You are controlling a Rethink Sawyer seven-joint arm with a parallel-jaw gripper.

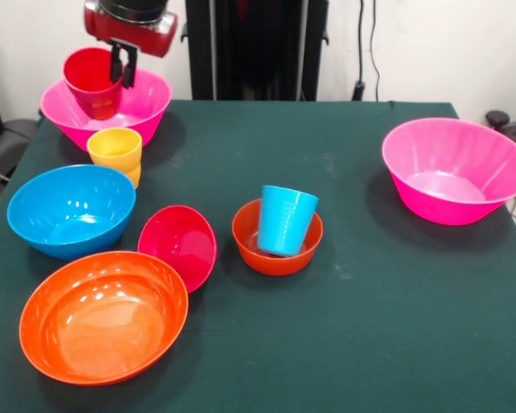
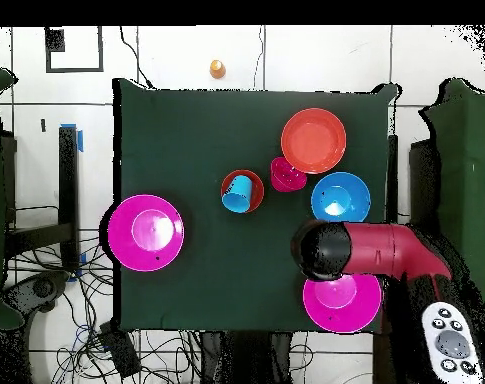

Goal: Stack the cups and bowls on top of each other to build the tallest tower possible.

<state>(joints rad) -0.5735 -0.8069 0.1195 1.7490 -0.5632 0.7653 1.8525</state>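
Observation:
My gripper (image 1: 123, 77) is at the far left and is shut on the rim of the red cup (image 1: 88, 82), which hangs tilted in or just over a large pink bowl (image 1: 150, 107). The yellow cup (image 1: 114, 146) sits nested in the orange cup (image 1: 135, 177) in front of that bowl. The blue cup (image 1: 285, 220) leans inside the small orange bowl (image 1: 275, 262) at mid table. The small crimson bowl (image 1: 181, 245) is tipped against the wide orange bowl (image 1: 103, 318). The blue bowl (image 1: 69, 211) stands on the left. In the overhead view the arm (image 2: 331, 250) hides the gripper.
The second large pink bowl (image 1: 456, 172) stands alone at the right; it also shows in the overhead view (image 2: 144, 232). The green table (image 1: 353, 335) ends close to the wide orange bowl at the front. A white button panel is built onto the robot's arm.

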